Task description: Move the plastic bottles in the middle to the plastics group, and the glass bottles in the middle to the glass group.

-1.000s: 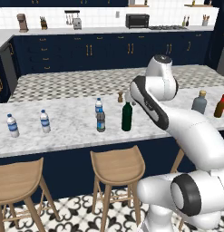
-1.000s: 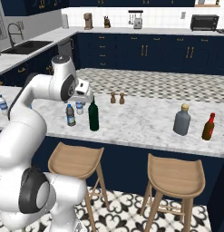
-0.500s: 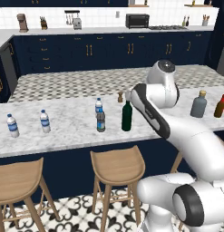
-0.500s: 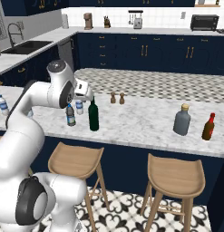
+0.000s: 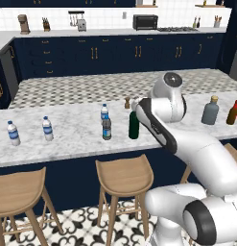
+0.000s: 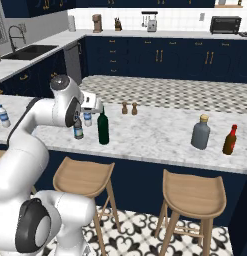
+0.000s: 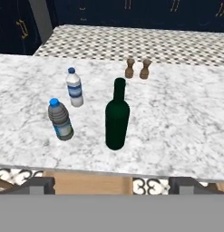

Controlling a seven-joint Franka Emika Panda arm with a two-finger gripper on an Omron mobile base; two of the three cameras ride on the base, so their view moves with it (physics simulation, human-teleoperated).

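In the middle of the marble counter (image 7: 186, 122) stand the tall dark green glass bottle (image 7: 117, 115) (image 5: 134, 125) (image 6: 103, 127), a dark smoky-grey plastic bottle (image 7: 60, 120) (image 5: 107, 129) (image 6: 78, 131) and a clear labelled plastic bottle (image 7: 75, 87) (image 5: 104, 113) (image 6: 87, 118). My gripper (image 7: 112, 186) (image 6: 92, 106) (image 5: 137, 104) hovers above them near the counter's front edge, open and holding nothing. The plastics group (image 5: 47, 129) (image 5: 13, 133) is at the far left. The glass group, a grey-blue bottle (image 5: 210, 110) (image 6: 201, 132) and an amber-red bottle (image 5: 232, 112) (image 6: 229, 140), is at the right.
Two small brown shakers (image 7: 129, 68) (image 7: 145, 69) stand behind the green bottle. Wooden stools (image 5: 124, 175) (image 6: 194, 195) sit under the counter's front edge. Between the green bottle and the glass group runs a wide stretch of bare marble.
My arm has sunk slightly toward the middle bottles, with the jaws staying wide apart. No bottle has moved.
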